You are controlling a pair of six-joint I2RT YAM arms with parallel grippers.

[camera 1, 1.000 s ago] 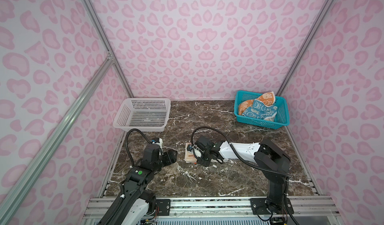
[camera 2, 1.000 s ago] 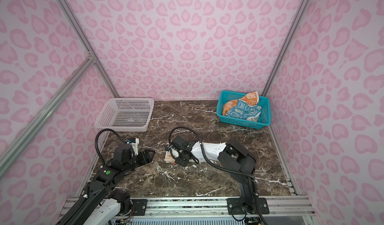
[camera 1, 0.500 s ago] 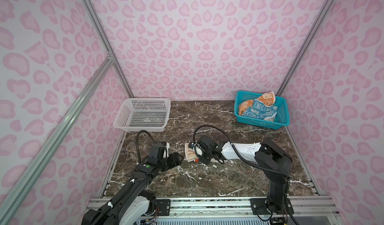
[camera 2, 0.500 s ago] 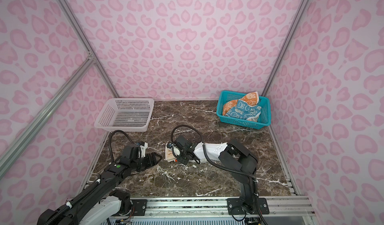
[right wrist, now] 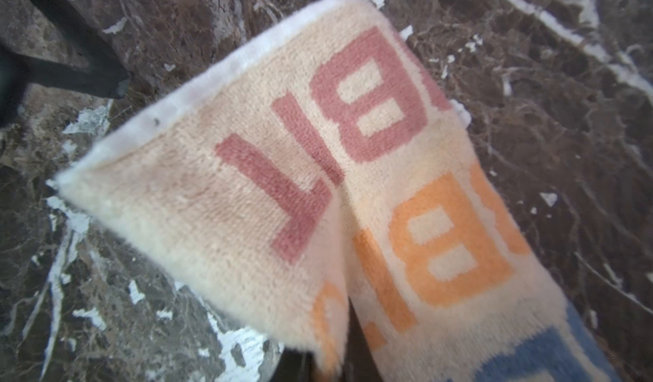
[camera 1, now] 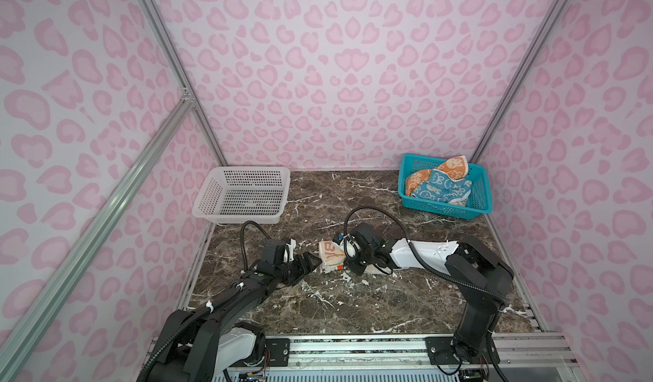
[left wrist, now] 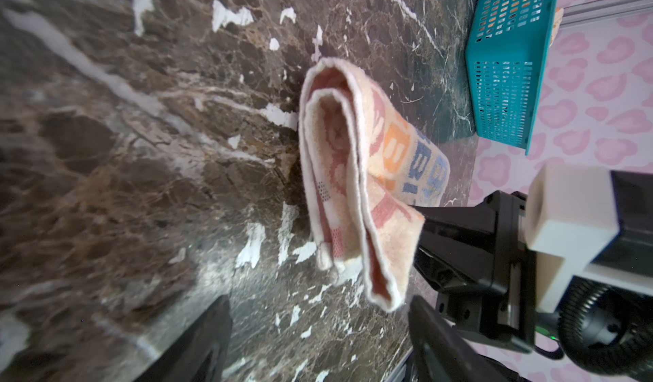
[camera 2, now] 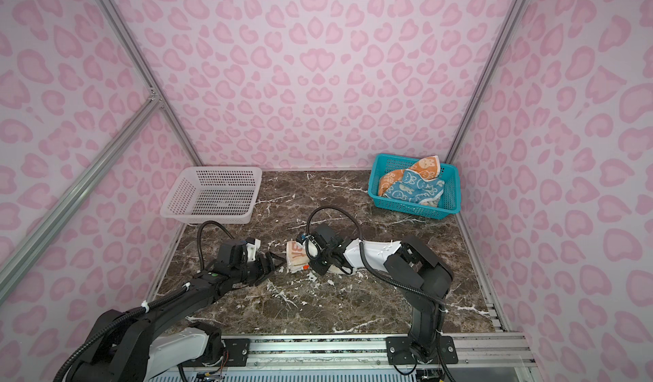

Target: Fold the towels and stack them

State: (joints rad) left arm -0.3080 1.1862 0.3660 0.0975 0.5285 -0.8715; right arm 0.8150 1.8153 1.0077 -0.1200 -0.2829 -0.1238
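Note:
The cream towel with "RABBIT" lettering lies folded at the middle of the marble table. My right gripper is shut on its right side, and in the right wrist view the cloth drapes over the jaws. My left gripper stands open just left of the towel, one loose corner hanging just beyond its fingertips. The blue towel and the orange towel lie crumpled in the teal basket.
The teal basket stands at the back right. An empty white basket stands at the back left. Pink patterned walls close in three sides; a metal rail runs along the front edge.
My right gripper has shut on the cream towel. The left arm has stretched forward and right, bringing its open gripper up to the towel's left edge.

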